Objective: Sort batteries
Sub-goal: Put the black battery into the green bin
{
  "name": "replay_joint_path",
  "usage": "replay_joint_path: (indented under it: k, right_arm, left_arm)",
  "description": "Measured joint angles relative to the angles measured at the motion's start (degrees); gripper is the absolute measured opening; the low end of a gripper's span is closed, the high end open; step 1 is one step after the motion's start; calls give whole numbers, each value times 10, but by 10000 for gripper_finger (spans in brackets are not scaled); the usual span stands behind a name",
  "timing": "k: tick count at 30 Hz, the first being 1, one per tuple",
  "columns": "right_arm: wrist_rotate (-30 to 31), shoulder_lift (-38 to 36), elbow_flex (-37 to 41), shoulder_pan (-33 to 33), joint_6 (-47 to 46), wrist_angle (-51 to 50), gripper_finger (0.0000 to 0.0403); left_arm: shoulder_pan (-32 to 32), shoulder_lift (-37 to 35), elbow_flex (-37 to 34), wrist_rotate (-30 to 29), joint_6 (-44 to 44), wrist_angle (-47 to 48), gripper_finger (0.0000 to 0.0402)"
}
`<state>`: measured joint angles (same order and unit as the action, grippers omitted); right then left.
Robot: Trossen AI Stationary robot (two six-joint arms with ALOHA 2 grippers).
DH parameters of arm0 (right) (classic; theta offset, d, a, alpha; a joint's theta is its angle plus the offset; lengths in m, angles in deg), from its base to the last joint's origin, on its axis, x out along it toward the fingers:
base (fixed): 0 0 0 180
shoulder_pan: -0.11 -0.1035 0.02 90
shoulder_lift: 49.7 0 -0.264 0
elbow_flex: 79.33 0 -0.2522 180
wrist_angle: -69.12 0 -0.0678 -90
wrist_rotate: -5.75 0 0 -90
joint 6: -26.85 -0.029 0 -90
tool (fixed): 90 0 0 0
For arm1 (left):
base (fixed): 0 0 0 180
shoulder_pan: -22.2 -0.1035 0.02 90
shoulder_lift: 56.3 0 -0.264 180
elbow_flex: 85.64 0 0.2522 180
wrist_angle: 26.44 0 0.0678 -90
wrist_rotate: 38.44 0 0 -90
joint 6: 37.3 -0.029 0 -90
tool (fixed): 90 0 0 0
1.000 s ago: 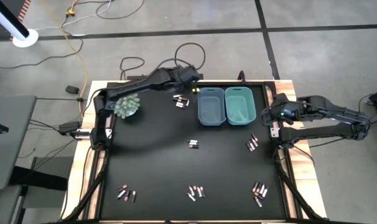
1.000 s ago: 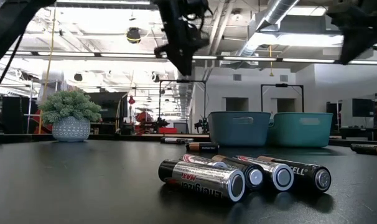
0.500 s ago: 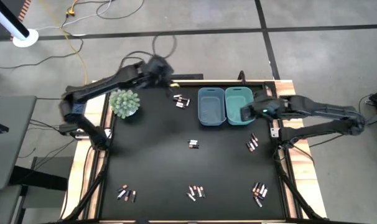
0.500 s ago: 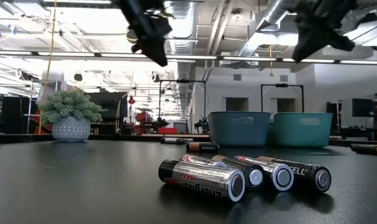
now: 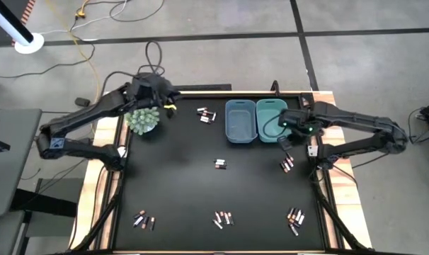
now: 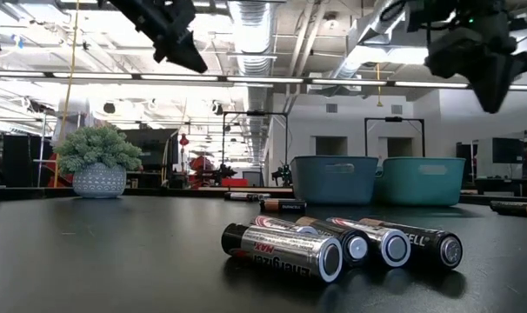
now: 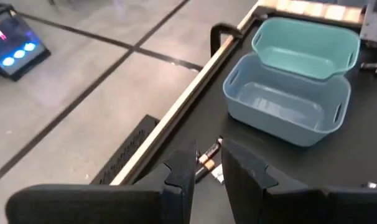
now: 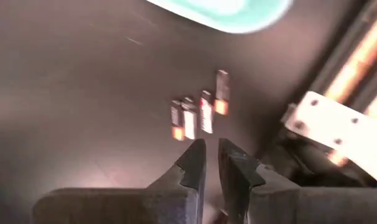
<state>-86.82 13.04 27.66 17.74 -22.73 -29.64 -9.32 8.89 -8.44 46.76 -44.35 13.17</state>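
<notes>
Left tool (image 5: 166, 106): swung back from the bins to the plant (image 5: 143, 118), narrowly parted, empty. Right tool (image 5: 285, 140): moved in beside the teal bin (image 5: 271, 120), above batteries (image 5: 287, 163), nearly pressed together, empty.

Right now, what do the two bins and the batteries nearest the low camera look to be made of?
Blue bin and teal bin: probably molded plastic, matte, with rolled rims and cut-out handles seen in the left wrist view. Nearest batteries: apparently metal cans; some have a shiny silvery printed wrap, the others glossy black, with bright metallic end caps catching the light.
</notes>
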Motion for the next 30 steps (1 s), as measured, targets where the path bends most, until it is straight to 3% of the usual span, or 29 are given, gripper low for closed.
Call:
replay_joint_path:
  k: [8,14,19,22,27,30]
  right_arm:
    - [-20,1,24,49,92,-19,66]
    - [-20,2,69,66,149,-13,103]
    - [-20,-6,139,59,130,37,152]
    - [16,0,143,46,116,26,173]
    - [23,3,142,32,91,33,181]
    - [-4,9,142,24,78,35,176]
  left_arm:
    - [11,-8,0,0,105,1,70]
    - [26,-3,0,0,143,2,70]
    - [43,-3,0,-1,164,3,70]
    - [53,-3,0,0,191,3,70]
    - [62,-3,0,-1,176,3,70]
    - [63,-3,0,-1,182,3,70]
